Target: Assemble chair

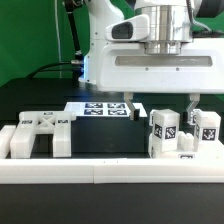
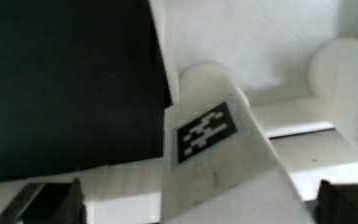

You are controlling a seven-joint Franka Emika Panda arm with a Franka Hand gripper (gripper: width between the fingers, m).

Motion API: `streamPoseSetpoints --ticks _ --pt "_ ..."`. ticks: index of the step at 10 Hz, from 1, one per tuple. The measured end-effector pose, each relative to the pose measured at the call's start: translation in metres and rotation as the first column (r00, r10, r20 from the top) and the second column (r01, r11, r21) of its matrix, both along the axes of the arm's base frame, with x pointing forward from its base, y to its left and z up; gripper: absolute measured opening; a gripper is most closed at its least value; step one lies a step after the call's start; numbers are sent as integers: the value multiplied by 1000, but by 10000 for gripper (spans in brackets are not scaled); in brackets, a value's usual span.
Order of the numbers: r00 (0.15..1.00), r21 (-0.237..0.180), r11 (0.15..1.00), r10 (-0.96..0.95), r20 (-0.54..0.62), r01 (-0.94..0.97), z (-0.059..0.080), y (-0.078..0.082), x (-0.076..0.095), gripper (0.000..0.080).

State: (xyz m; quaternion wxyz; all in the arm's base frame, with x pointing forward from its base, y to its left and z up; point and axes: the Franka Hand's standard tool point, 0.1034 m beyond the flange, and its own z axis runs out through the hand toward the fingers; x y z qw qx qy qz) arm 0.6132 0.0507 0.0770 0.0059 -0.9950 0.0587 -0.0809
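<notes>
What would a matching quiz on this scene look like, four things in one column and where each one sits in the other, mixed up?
Things:
1. marker board
2. rail
3. frame piece
4. tagged blocks

Places:
A. standing upright at the exterior view's right
B. running across the front
C. lying flat in the middle, behind the parts
D. at the exterior view's left

Pairs: 1-C, 2-B, 3-D, 4-A
</notes>
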Motion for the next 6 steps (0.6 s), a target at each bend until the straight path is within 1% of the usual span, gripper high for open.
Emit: streamPoseSetpoints --ticks 2,3,4,5,6 --pt "988 -32 987 156 -3 -156 0 0 0 649" --pt "976 -42 975 216 -6 -217 0 0 0 649" --pt "972 -45 971 235 -6 -235 0 0 0 649" --pt "973 -44 972 231 -6 -231 0 0 0 560" --pt "975 -42 974 222 -6 -222 0 0 0 560"
